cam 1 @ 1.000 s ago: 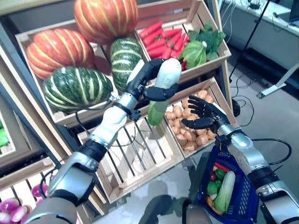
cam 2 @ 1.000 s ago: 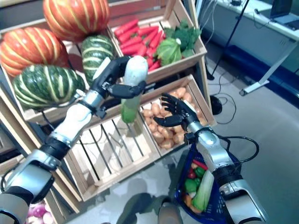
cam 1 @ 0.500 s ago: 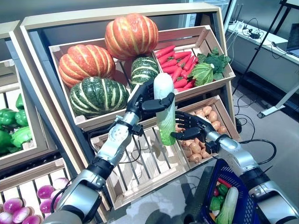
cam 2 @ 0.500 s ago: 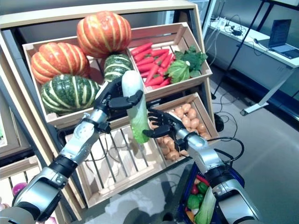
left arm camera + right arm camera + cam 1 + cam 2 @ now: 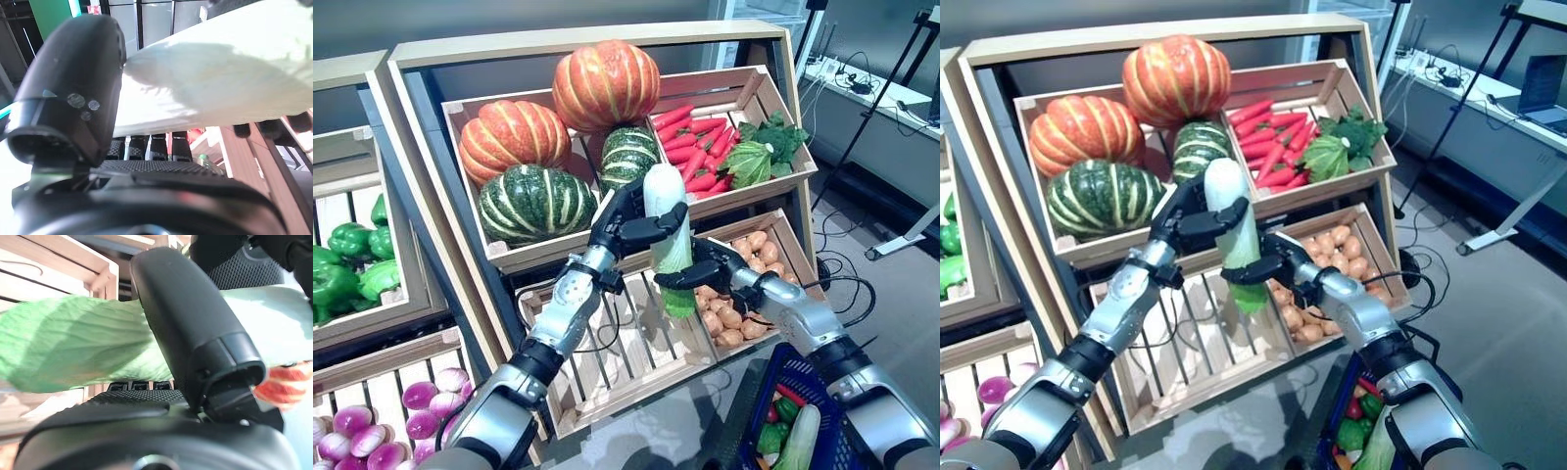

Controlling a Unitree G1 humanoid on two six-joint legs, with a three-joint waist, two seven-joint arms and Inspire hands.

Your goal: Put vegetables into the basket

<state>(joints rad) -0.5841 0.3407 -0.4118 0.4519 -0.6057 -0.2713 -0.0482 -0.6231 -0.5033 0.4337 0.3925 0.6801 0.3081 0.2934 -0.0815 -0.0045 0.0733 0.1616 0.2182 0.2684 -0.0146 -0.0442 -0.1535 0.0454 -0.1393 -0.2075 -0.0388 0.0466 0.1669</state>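
Note:
My left hand [image 5: 619, 217] is shut on a long white and green cabbage [image 5: 664, 191] and holds it upright in front of the stand's lower crates. My right hand [image 5: 720, 269] comes in from the right and is still open around the cabbage's green lower end. In the left wrist view my thumb [image 5: 73, 98] lies across the cabbage's white part [image 5: 220, 88]. In the right wrist view my thumb [image 5: 186, 323] lies across its green leaves [image 5: 73, 347]. The blue basket [image 5: 756, 397] stands on the floor at the lower right, with another pale cabbage [image 5: 798, 441] and red and green vegetables in it.
A wooden stand [image 5: 421, 117] of slanted crates rises ahead. An empty slatted crate [image 5: 617, 352] lies under the held cabbage, next to a crate of small brown potatoes [image 5: 744, 294]. A desk and cables are on the floor at the far right [image 5: 901, 225].
My right hand has moved in to the cabbage and is still open around its green end. My left hand still holds the cabbage. The camera has shifted.

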